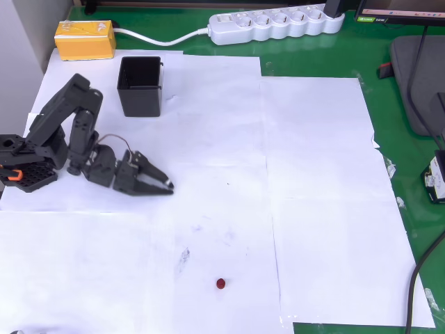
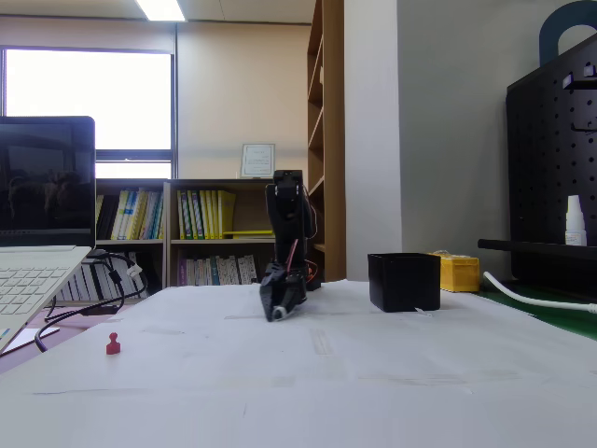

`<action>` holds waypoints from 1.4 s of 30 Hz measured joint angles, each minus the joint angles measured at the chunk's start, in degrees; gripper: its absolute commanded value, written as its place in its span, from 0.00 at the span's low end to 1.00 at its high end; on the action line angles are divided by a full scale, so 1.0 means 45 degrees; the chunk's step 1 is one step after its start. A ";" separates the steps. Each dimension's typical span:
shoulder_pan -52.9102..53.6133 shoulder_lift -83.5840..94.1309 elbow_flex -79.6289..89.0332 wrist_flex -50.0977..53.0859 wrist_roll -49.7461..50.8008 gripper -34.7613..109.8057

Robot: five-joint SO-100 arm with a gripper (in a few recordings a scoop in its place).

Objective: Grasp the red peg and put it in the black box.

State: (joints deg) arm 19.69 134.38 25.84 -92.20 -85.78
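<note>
Presently, the gripper [image 1: 165, 185] is seen slightly parted and empty, well apart from the red peg [image 1: 220, 283] lying on paper, which could be nudged away by misaligned jaws.

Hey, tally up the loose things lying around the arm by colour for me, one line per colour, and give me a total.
Red: 1, the red peg
Black: 1, the black box
Yellow: 1, the yellow block
White: 1, the power strip
Total: 4
The gripper itself is not counted.
</note>
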 measured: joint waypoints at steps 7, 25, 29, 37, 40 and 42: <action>0.1758 0.0254 0.0996 0.0215 -0.0098 0.24; 0.3828 0.0371 0.1621 0.1152 0.0273 0.24; 0.3984 0.0352 0.1895 0.1387 0.0352 0.26; 0.3906 0.0332 0.2734 0.2246 0.0352 0.44; 0.3906 0.0332 0.3145 0.2559 0.0352 0.49; 0.3906 0.0332 0.3437 0.2871 0.0352 0.49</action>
State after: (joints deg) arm 37.27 135.88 41.31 -79.28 -84.20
